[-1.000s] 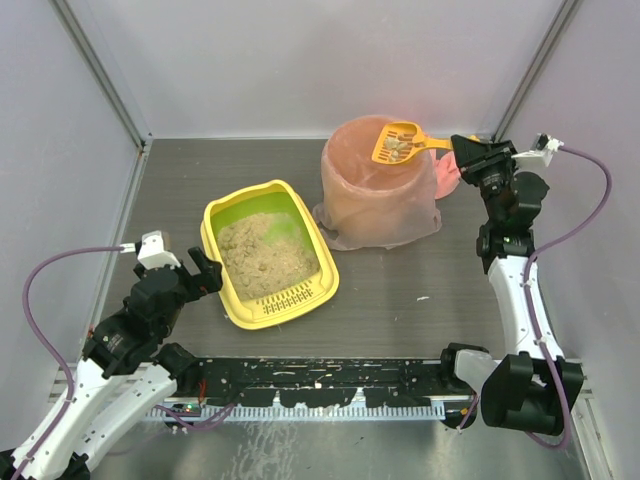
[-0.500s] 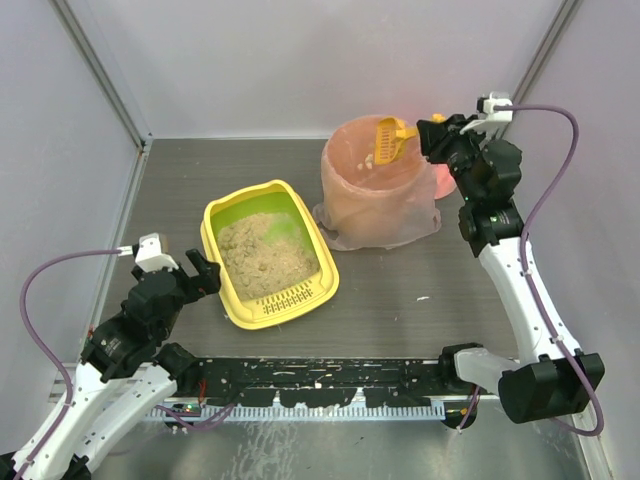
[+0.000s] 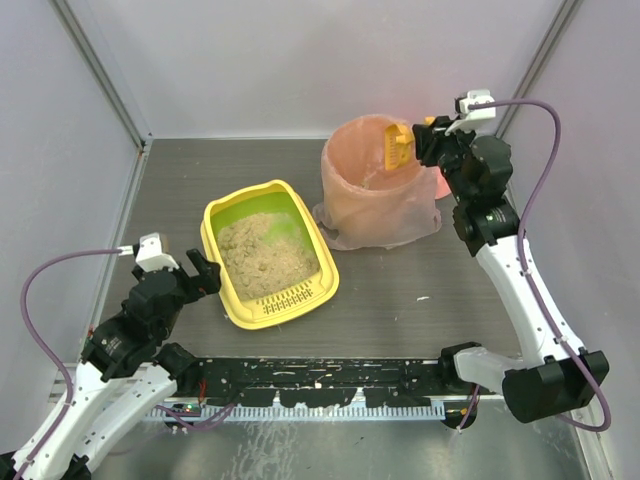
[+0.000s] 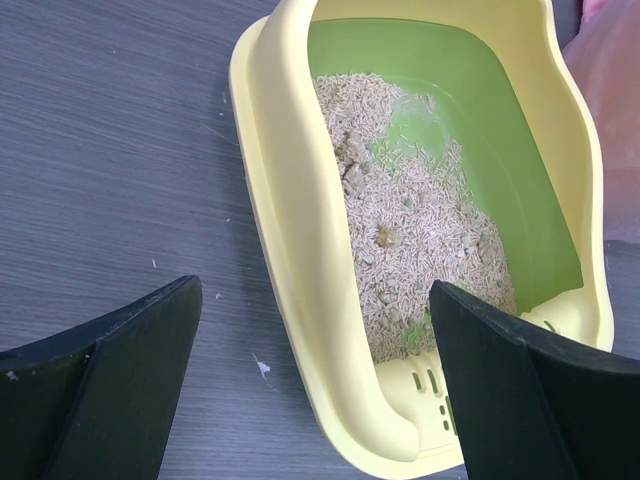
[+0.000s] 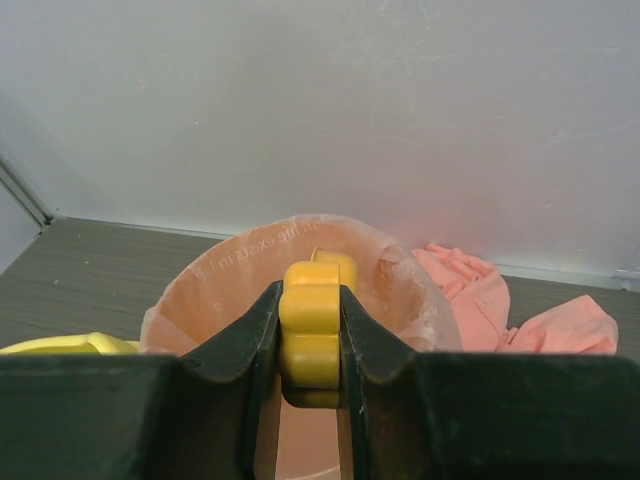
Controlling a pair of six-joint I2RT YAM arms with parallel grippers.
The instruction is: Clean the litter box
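The litter box (image 3: 290,301) sits at centre-left of the overhead view, its beige litter heaped against the slotted ledge, a patch of green floor bare towards the far end. At upper right, your right gripper (image 3: 418,140) is clamped tight on the handle of the yellow scoop (image 3: 396,143), which hangs steeply tipped over the pink-lined bin (image 3: 380,200). This looks like the dumping step; whether the scoop is fully emptied cannot be told from here. Your left gripper (image 3: 200,272) waits at lower left with its jaws spread wide and holding nothing, just beside the tray's long rim. The left wrist view shows a few darker clumps (image 4: 352,172) in the litter. Your next move probably calls for levelling the scoop, carrying it leftwards to the tray and raking under those clumps.
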